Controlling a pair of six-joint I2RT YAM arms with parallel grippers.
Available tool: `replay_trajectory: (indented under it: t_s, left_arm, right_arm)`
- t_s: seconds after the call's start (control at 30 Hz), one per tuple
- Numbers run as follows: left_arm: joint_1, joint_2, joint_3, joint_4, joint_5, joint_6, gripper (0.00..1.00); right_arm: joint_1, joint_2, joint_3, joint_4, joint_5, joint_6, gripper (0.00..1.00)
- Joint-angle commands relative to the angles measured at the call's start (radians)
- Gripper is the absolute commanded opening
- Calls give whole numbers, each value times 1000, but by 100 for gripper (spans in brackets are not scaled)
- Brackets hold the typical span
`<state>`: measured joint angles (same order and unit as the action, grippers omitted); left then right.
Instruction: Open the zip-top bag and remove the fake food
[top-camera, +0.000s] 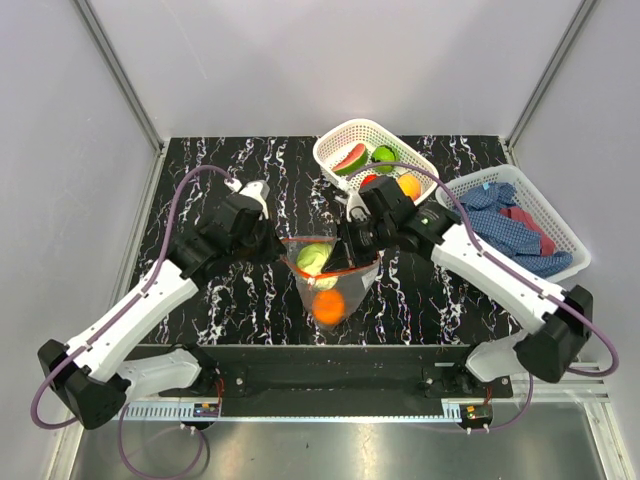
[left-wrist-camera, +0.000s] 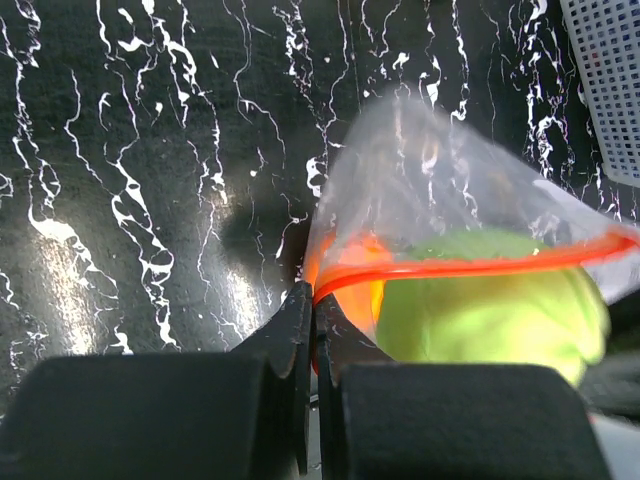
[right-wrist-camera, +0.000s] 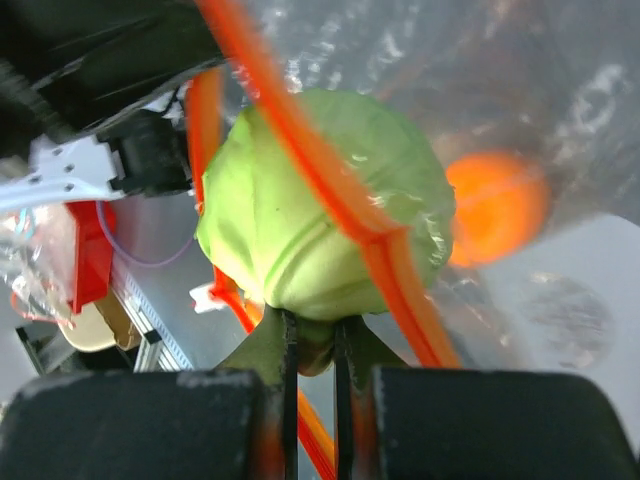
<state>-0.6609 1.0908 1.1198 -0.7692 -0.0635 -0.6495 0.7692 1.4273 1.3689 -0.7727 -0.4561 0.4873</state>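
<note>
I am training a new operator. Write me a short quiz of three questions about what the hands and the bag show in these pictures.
1. True or false: the pale green cabbage lies in the white basket.
2. What does the left hand pinch? A. the orange zip strip of the zip-top bag; B. the blue cloth; C. the rim of the white basket.
3. Fill in: in the top view, the ball below the cabbage inside the bag has the colour ____.
Key: 1 false, it is inside the bag; 2 A; 3 orange, it is the orange ball.
</note>
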Motion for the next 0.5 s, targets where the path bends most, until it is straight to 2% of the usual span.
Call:
replay_trajectory:
  t_s: [0.0, 0.13, 0.23, 0.33, 0.47]
  left_arm:
    - [3, 26, 28, 13, -39, 1, 0]
    - [3, 55, 28, 21, 54, 5, 0]
    - [3, 47, 5, 47, 115, -1, 0]
    - [3, 38, -14, 70, 172, -9, 0]
    - [3, 28, -18, 85, 234, -10, 0]
  right_arm:
    - [1, -119, -60, 180, -128, -44, 0]
    - [1, -157, -106, 463, -70, 13, 0]
    - [1, -148, -120, 611, 12, 20, 0]
    - [1, -127, -119, 712, 88, 2, 0]
    - [1, -111, -100, 740, 200, -18, 0]
